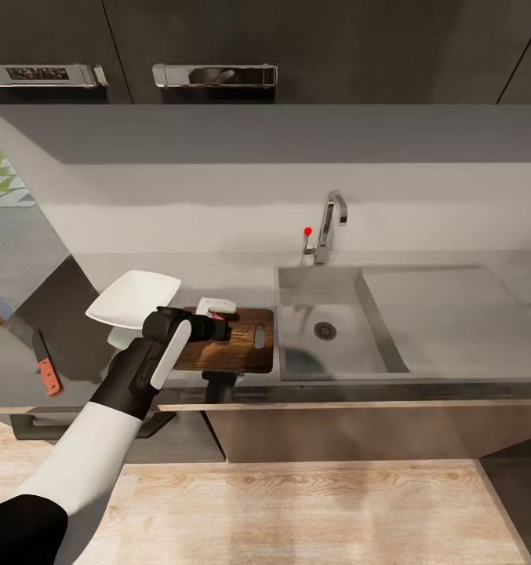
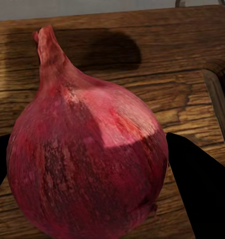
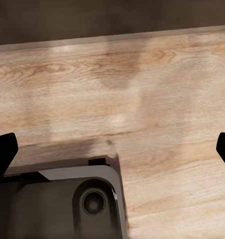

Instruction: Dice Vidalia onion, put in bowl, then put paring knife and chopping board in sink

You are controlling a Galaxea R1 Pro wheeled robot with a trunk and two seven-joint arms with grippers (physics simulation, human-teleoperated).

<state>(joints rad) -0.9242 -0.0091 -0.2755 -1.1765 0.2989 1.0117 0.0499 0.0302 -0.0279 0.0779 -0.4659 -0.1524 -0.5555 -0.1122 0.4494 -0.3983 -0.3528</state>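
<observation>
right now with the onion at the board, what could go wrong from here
1. The red onion is round and sits between the left gripper's fingers over the wooden chopping board. Once released, it may roll off toward the sink.
2. The paring knife lies on the countertop to the left of the white bowl, which is close to the left forearm. Reaching for the knife could knock the bowl.

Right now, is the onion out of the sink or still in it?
Out. The left hand holds the reddish onion between its fingers over the wooden chopping board, and the sink basin looks bare.
</observation>
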